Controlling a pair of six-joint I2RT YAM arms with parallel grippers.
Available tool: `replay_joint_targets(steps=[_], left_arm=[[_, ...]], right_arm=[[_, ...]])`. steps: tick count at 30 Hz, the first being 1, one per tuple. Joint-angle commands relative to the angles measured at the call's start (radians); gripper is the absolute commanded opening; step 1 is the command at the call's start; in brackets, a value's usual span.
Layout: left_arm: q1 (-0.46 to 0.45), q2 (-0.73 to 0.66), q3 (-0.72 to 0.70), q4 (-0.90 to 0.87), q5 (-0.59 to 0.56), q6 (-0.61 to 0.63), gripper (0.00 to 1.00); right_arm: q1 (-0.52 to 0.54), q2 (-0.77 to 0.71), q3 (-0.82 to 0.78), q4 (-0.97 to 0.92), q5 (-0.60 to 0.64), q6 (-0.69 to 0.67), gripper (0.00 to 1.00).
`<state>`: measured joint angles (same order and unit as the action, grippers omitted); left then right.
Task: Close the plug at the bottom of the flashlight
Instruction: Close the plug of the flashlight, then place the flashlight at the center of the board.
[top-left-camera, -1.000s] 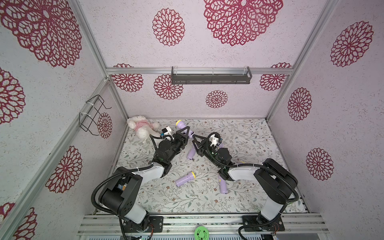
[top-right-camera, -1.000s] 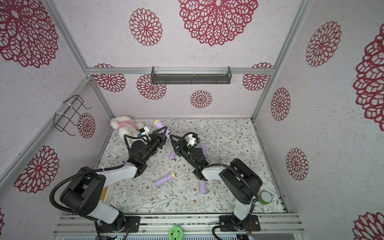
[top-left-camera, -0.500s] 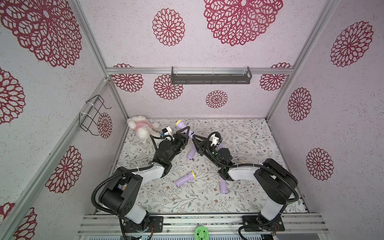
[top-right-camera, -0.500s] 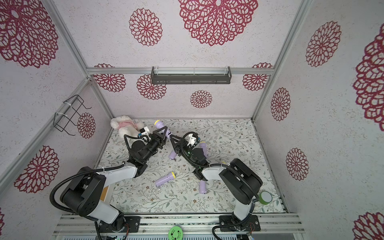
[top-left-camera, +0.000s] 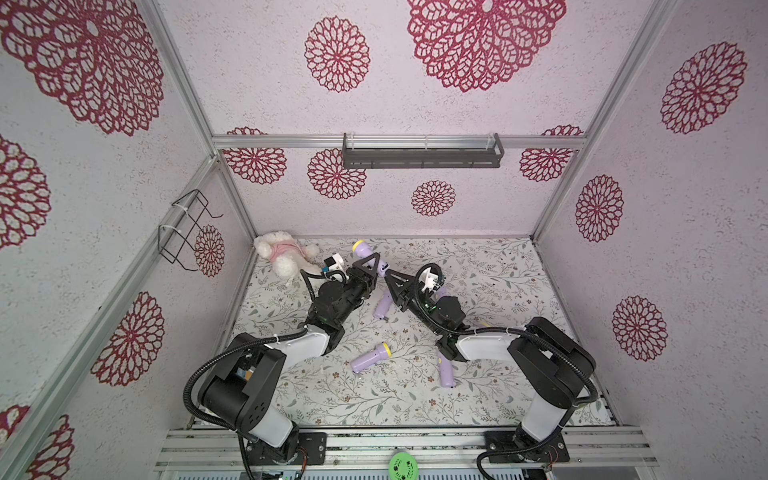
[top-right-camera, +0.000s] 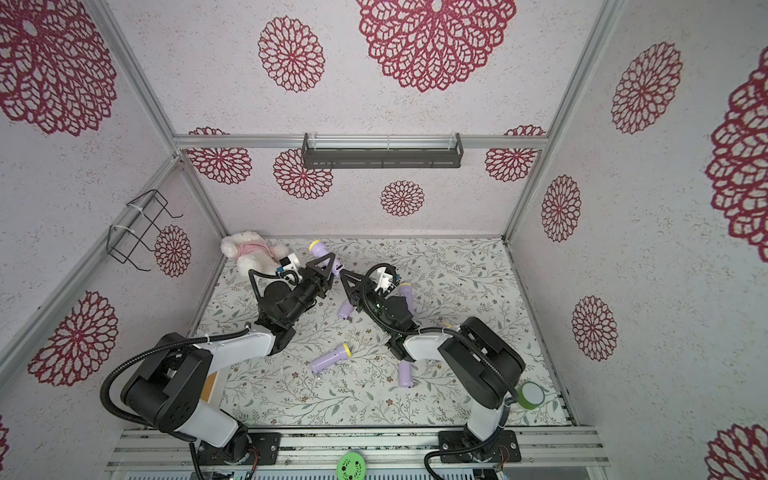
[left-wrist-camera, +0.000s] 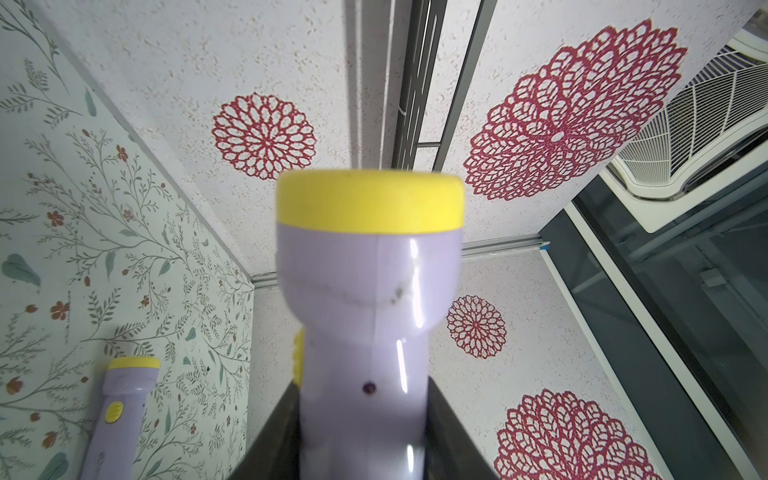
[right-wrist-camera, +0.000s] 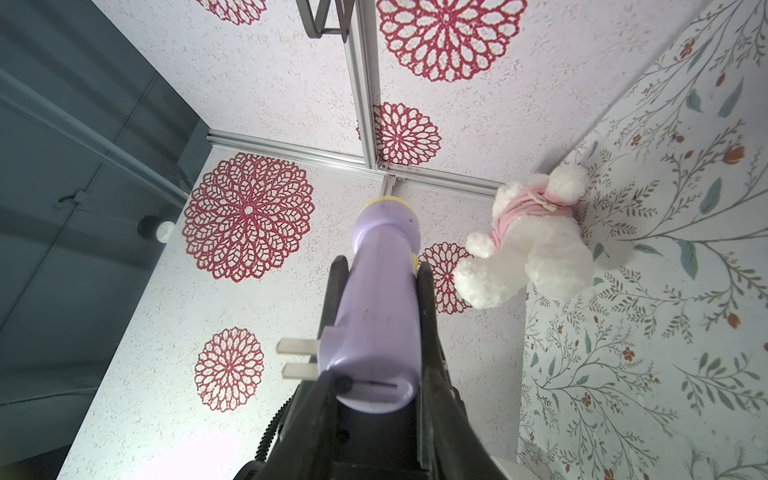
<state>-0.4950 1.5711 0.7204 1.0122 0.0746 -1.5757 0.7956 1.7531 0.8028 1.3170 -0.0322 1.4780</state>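
Over floral mat (top-left-camera: 498, 266), left end effector (top-left-camera: 372, 262) and right end effector (top-left-camera: 390, 276) both clamp flashlight (top-left-camera: 362, 250)

No readable text, label, brand, number or sign in any view. Flashlight (left-wrist-camera: 365, 316) casing seen close up: plain lilac with a yellow cap, no lettering legible. Wall panels (left-wrist-camera: 166, 83): red rosette print only, no characters.

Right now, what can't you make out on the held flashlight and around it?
- Plug: top views, too small, masked by the jaws.
- Flashlight bottom end: left wrist view, cut off by the frame edge.
- Its lens: right wrist view, faces away.
- Floor flashlight head: top views, under the right arm.
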Motion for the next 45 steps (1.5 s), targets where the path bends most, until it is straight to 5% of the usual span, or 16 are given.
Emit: replay_joint_targets(steps=[1, 18, 25, 29, 35, 39, 45], left_arm=[[-0.073, -0.026, 0.031, 0.194, 0.099, -0.024, 0.0], [-0.089, -0.029, 0.053, 0.202, 0.095, -0.021, 0.0], [-0.064, -0.087, 0.055, 0.053, 0.065, 0.039, 0.0], [-0.005, -0.165, 0.077, -0.223, 0.048, 0.121, 0.0], [0.086, -0.256, 0.216, -0.877, -0.039, 0.388, 0.0], [0.109, -0.202, 0.363, -1.293, -0.158, 0.603, 0.0], [0.108, -0.028, 0.51, -1.649, -0.345, 0.804, 0.0]], right_arm=[[0.005, 0.037, 0.007, -0.144, -0.025, -0.002, 0.35], [0.003, 0.055, -0.012, -0.111, -0.009, 0.018, 0.3], [-0.011, -0.028, -0.029, -0.157, -0.017, -0.045, 0.38], [-0.015, -0.159, -0.05, -0.242, -0.019, -0.157, 0.49], [-0.015, -0.428, -0.096, -0.479, -0.014, -0.362, 0.68], [-0.015, -0.623, -0.095, -0.765, 0.034, -0.538, 0.8], [-0.015, -0.831, -0.071, -1.165, 0.128, -0.788, 0.97]])
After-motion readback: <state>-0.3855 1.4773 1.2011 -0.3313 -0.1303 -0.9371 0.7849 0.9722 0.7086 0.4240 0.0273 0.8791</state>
